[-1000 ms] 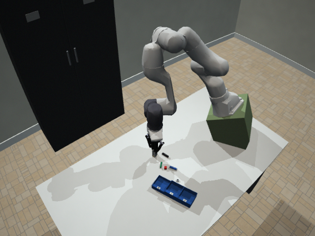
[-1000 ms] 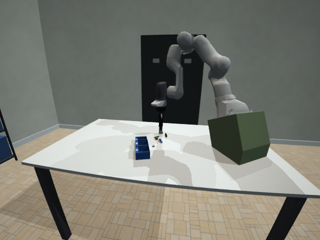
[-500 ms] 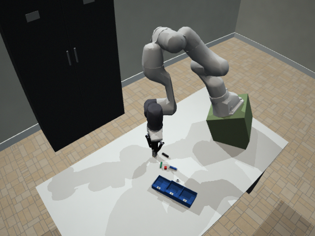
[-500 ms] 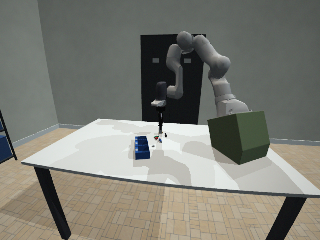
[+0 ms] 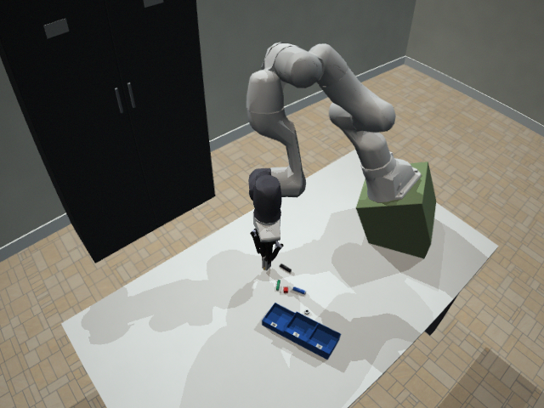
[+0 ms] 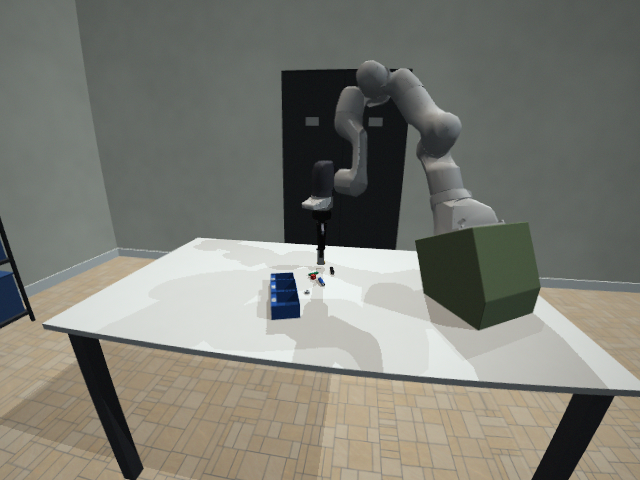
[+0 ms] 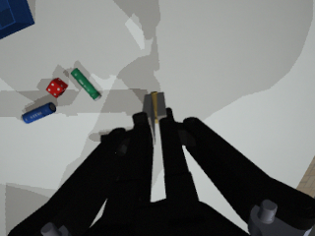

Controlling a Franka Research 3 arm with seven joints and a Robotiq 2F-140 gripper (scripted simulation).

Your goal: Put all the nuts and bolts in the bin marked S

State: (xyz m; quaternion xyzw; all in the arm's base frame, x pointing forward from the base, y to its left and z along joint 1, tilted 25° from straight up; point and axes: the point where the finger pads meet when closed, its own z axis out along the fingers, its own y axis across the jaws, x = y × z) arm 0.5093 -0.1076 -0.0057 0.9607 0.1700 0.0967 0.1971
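- Gripper (image 5: 265, 266) (image 6: 321, 261) (image 7: 156, 103): clenched on brass bolt (image 7: 156, 104).
- Black cylinder (image 5: 285, 268) (image 6: 331, 270): near gripper, three o'clock, top view.
- Nut (image 5: 306, 312) (image 6: 306, 292): outside blue three-compartment bin (image 5: 286, 333) (image 6: 285, 311) (image 7: 20, 23), just beside its one-o'clock edge.
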